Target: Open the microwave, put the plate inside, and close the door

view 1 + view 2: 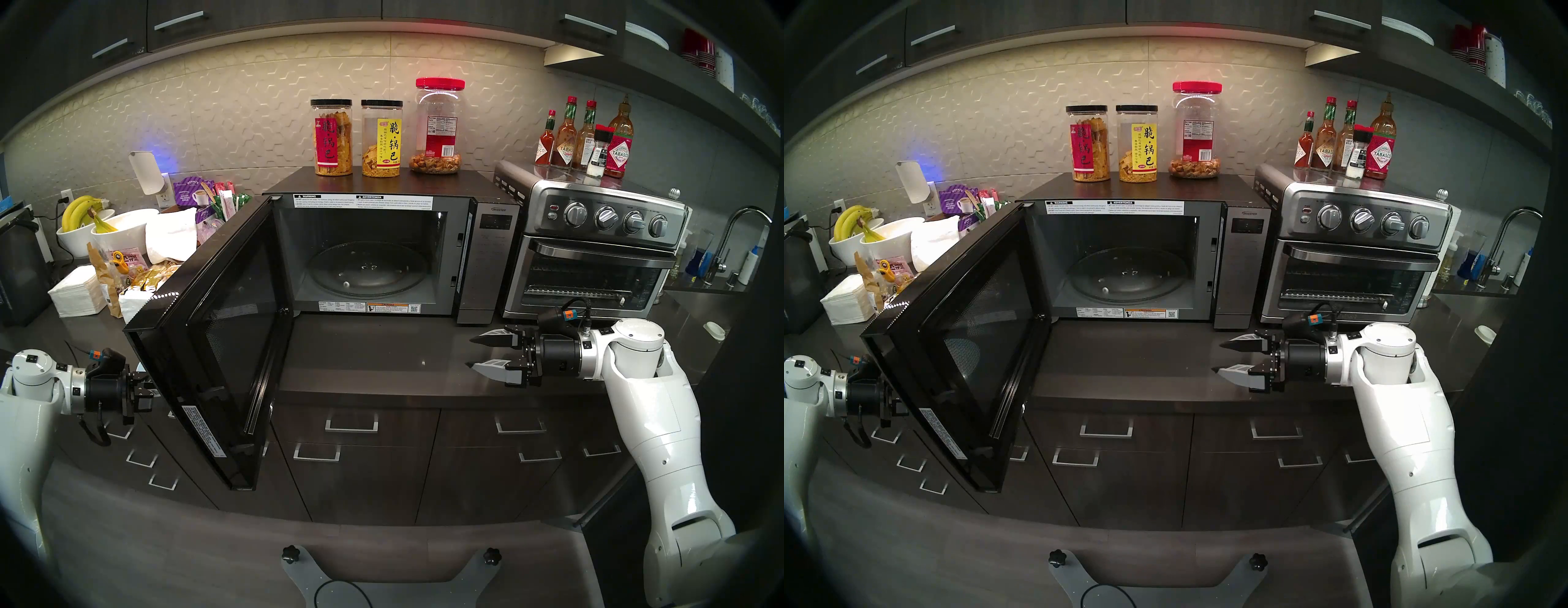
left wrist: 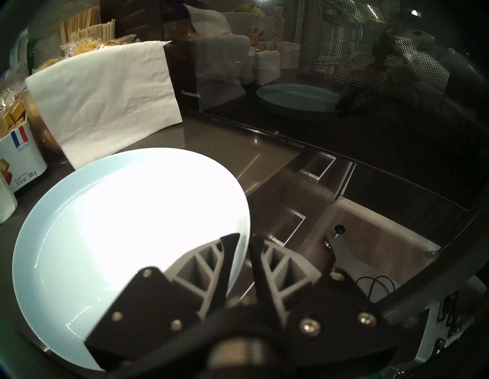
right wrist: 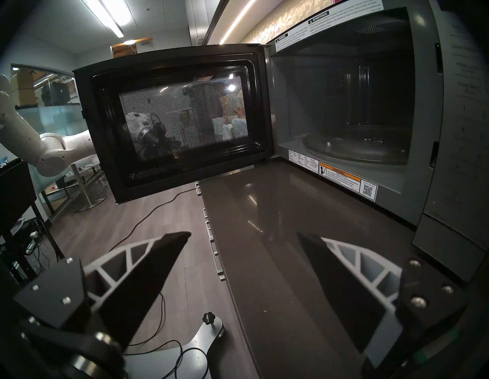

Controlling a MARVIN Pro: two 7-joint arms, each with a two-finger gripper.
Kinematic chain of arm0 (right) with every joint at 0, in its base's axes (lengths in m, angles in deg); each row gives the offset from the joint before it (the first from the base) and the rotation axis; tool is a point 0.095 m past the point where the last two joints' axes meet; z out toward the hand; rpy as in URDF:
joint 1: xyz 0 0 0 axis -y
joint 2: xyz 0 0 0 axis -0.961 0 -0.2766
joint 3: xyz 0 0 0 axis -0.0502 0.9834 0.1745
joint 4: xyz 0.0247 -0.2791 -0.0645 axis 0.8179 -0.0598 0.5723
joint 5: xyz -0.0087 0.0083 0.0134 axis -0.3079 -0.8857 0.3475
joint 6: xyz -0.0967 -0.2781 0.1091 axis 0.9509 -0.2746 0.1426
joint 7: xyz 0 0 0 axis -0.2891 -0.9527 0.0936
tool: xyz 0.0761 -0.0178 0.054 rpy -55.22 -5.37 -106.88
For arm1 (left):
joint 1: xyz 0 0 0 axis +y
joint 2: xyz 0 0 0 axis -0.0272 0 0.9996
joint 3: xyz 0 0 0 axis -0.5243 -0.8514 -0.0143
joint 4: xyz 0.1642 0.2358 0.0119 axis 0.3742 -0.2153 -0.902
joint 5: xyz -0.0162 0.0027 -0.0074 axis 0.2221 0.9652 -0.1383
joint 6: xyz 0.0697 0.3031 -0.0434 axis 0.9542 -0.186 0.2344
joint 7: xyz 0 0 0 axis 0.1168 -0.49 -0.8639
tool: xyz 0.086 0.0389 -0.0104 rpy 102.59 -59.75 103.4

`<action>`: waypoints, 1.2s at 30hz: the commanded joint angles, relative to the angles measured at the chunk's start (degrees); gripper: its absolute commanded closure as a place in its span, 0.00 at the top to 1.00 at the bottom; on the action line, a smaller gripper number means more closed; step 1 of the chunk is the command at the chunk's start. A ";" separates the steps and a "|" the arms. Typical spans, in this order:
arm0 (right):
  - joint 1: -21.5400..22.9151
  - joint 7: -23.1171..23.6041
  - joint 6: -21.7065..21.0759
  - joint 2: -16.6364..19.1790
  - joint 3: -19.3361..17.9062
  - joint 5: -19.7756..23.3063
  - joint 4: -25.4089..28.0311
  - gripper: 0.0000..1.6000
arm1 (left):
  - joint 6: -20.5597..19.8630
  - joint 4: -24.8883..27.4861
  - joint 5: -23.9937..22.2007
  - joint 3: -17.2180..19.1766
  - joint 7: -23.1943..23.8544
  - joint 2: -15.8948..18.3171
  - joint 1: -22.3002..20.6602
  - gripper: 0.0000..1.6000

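Door (image 1: 212,339) hides my left gripper (image 2: 242,239), fingers straddling the plate (image 2: 105,225) rim; right gripper (image 1: 477,352) gapes empty.

Pale tiled backsplash (image 1: 254,106), dark cabinets (image 1: 360,458), wood-look floor (image 3: 119,225)

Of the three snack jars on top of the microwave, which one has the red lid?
The jar farthest right, the biggest and nearly empty, with only a layer of snacks at its bottom. The other two jars have black lids and pink and yellow labels.
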 commanded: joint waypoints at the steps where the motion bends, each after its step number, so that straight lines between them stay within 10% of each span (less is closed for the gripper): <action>1: 0.89 0.59 -0.09 0.15 -0.14 0.44 0.51 1.00 | 0.33 1.03 0.15 0.42 -0.36 -0.01 0.33 0.00; 36: 0.87 0.58 -0.09 0.11 -0.18 0.38 0.53 1.00 | -1.65 14.29 -1.66 16.22 1.66 -0.48 12.83 0.00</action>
